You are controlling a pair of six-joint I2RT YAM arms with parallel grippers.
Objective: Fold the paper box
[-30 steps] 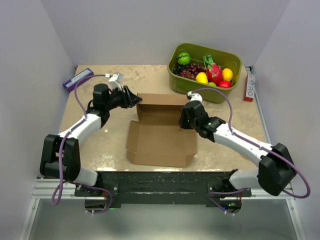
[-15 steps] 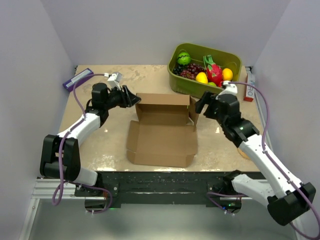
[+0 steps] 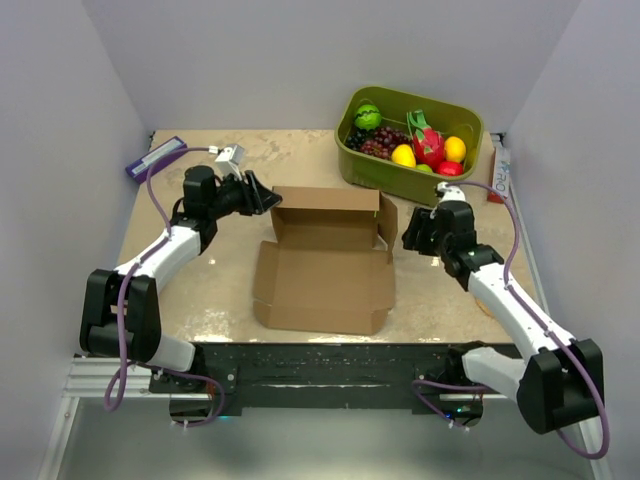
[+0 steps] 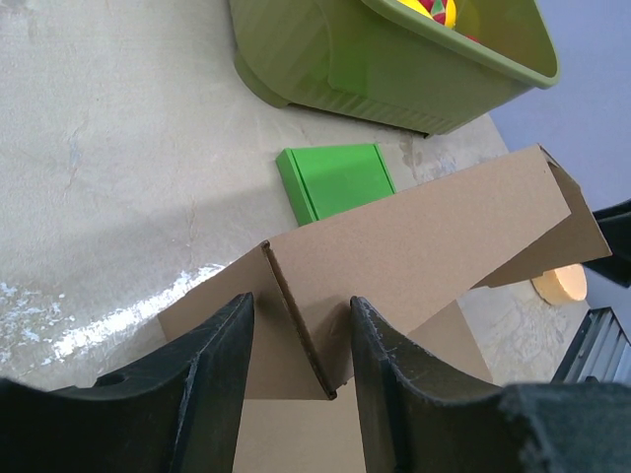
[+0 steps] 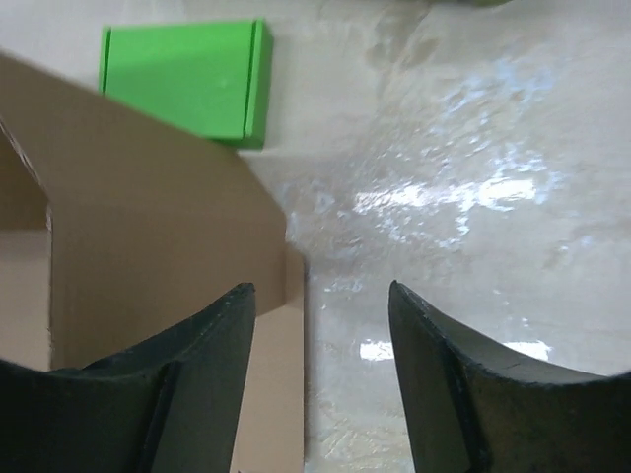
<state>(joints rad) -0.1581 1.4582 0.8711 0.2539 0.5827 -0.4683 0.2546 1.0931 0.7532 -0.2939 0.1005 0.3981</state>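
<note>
The paper box (image 3: pixel 325 265), plain brown cardboard, lies open mid-table with its back wall and right side wall standing and its lid flat toward me. My left gripper (image 3: pixel 268 198) is at the back-left corner. In the left wrist view its fingers (image 4: pixel 222 365) straddle the folded corner flap (image 4: pixel 301 320) with gaps showing, so the left gripper (image 4: pixel 301 315) is open around it. My right gripper (image 3: pixel 410 232) hovers just outside the right wall. The right gripper (image 5: pixel 320 296) is open and empty, with one finger over the cardboard (image 5: pixel 148 236) and the other over bare table.
An olive-green fruit bin (image 3: pixel 410 140) stands at the back right, also in the left wrist view (image 4: pixel 394 59). A small flat green box (image 5: pixel 182 79) lies behind the paper box. A purple box (image 3: pixel 156 157) sits back left and a white carton (image 3: pixel 498 172) at the right edge.
My right arm has pulled away from the box's right wall to the outside, and its gripper has gone from nearly shut to open. The left arm and gripper have stayed put.
</note>
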